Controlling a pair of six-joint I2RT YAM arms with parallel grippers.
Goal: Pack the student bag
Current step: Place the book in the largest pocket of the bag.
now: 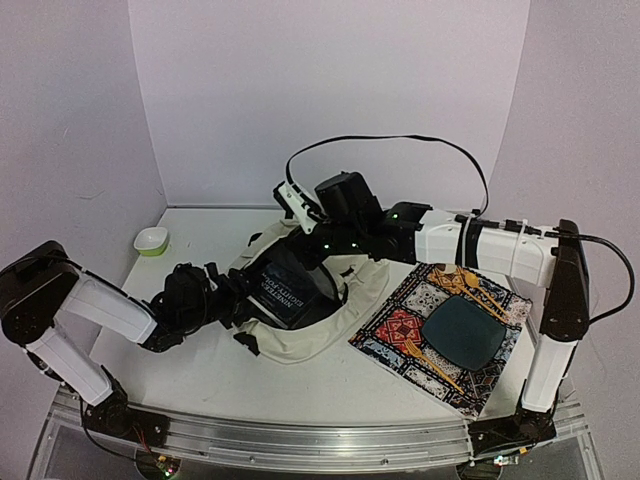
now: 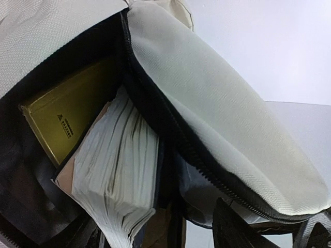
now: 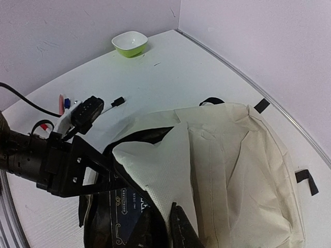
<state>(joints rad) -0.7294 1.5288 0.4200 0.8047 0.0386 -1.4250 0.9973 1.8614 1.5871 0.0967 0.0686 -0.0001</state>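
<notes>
The student bag [image 1: 350, 300], cream with black zipper lines, lies open at mid-table. A dark blue book [image 1: 290, 285] stands out of its mouth. My left gripper [image 1: 215, 290] is at the bag's left rim and looks shut on it. Its wrist view looks into the bag [image 2: 217, 103] at a thick book's white pages [image 2: 124, 170] and a gold-coloured cover [image 2: 67, 124]. My right gripper [image 1: 325, 235] reaches in from the right and is shut on the cream flap [image 3: 170, 170]. In the right wrist view the gripper [image 3: 168, 227] is at the bottom, beside the blue book [image 3: 126, 206].
A green bowl [image 1: 151, 240] sits at the back left, also in the right wrist view [image 3: 130, 42]. A patterned placemat [image 1: 400, 330] to the right of the bag carries a dark plate [image 1: 463, 333] and wooden utensils [image 1: 480, 290]. Walls close the back and both sides.
</notes>
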